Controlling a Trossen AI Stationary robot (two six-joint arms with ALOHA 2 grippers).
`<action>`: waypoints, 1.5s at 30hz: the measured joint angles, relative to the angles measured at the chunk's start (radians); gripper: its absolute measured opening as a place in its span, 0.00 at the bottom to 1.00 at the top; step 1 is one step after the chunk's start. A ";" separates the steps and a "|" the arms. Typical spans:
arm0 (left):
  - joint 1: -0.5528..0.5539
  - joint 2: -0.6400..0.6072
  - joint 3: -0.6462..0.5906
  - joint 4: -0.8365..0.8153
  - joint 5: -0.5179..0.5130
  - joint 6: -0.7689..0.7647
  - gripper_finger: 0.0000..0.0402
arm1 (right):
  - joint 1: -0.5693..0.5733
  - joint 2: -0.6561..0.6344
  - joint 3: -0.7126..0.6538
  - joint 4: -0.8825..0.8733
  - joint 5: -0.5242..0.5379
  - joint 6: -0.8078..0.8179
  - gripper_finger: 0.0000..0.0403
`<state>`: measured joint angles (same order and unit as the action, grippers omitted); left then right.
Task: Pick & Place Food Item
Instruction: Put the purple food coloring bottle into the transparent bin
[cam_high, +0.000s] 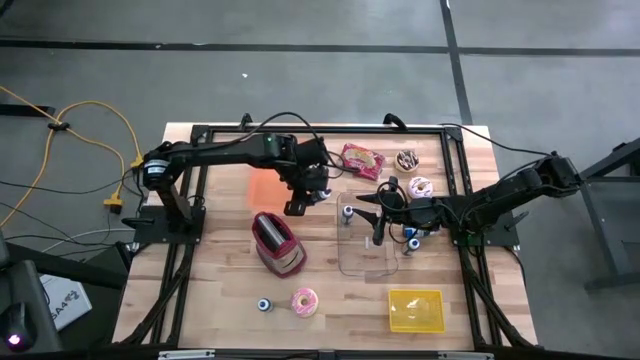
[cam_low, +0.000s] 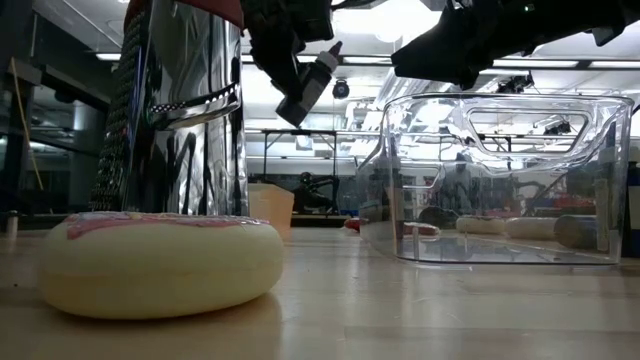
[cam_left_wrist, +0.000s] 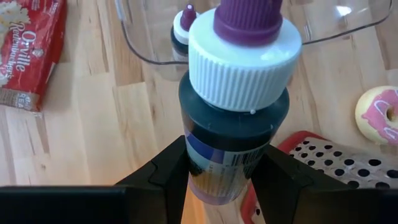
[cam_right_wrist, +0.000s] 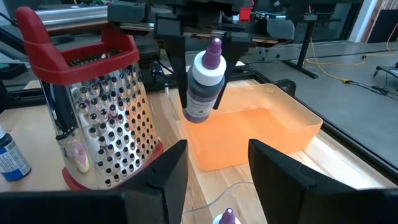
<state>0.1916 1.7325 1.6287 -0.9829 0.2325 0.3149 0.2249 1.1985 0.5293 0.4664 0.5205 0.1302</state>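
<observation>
**A:** Where is your left gripper (cam_left_wrist: 219, 177) right now?

**B:** You have it held above the wooden counter (cam_high: 210, 290), just beside the steel box grater with the red handle (cam_high: 276, 243), on the side toward the orange plastic tub (cam_high: 262, 187). Its jaws are clamped on the small dark dropper bottle with a white ribbed cap and purple tip (cam_left_wrist: 238, 93), gripping the bottle low on its body. In the right wrist view you can see the bottle tilted, lifted clear of the counter.

**A:** And your right gripper (cam_high: 377, 222)?

**B:** It hangs over the clear plastic container (cam_high: 364, 252), on the side toward the grater. Its jaws stand partly apart with nothing between them.

**A:** What food lies near the grater?

**B:** You have a pink-iced doughnut (cam_high: 304, 301) on the counter just in front of the grater, with a small blue-capped bottle (cam_high: 264, 304) beside it. A red popcorn bag (cam_high: 361, 160) lies well beyond the grater, and two more doughnuts sit past it: a chocolate one (cam_high: 407, 160) and a pink-and-white one (cam_high: 420, 187). A yellow tray (cam_high: 415, 309) rests well apart, near the counter's edge.
</observation>
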 joint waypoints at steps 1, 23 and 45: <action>0.000 0.000 0.000 0.000 0.000 0.000 0.36 | 0.000 0.000 0.000 0.000 0.000 0.000 0.39; 0.000 0.000 0.000 -0.001 0.000 -0.046 0.36 | -0.019 0.000 0.000 0.068 0.002 0.003 0.39; 0.000 0.000 0.000 0.049 -0.108 0.008 0.36 | -0.155 0.000 0.000 0.142 -0.069 0.019 0.39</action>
<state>0.1917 1.7325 1.6283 -0.9344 0.1249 0.3234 0.0697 1.1988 0.5297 0.6087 0.4512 0.1490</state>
